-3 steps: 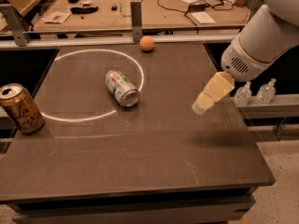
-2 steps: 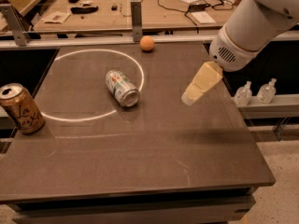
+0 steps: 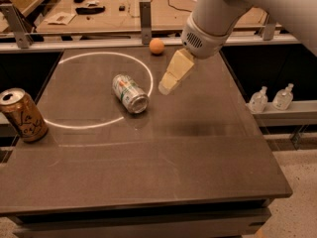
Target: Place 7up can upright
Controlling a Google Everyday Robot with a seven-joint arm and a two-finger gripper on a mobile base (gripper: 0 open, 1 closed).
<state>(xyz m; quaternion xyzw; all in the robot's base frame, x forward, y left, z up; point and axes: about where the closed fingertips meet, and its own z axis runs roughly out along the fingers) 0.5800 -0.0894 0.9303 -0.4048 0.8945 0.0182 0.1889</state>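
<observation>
The 7up can [image 3: 130, 93], silver-white with green lettering, lies on its side on the dark table [image 3: 198, 157], inside the right part of a white circle [image 3: 101, 89] marked on the top. My gripper [image 3: 168, 83], with cream-coloured fingers, hangs above the table just right of the can, a short gap away, and holds nothing. The white arm [image 3: 213, 19] comes down to it from the upper right.
A gold-brown can [image 3: 22, 115] stands upright at the table's left edge. A small orange ball [image 3: 156, 46] sits at the far edge. Two small clear bottles [image 3: 270, 99] stand on a shelf to the right. A cluttered workbench [image 3: 114, 9] runs behind.
The arm and gripper have moved left across the table, from its right side to just beside the 7up can. The cans and ball have not moved.
</observation>
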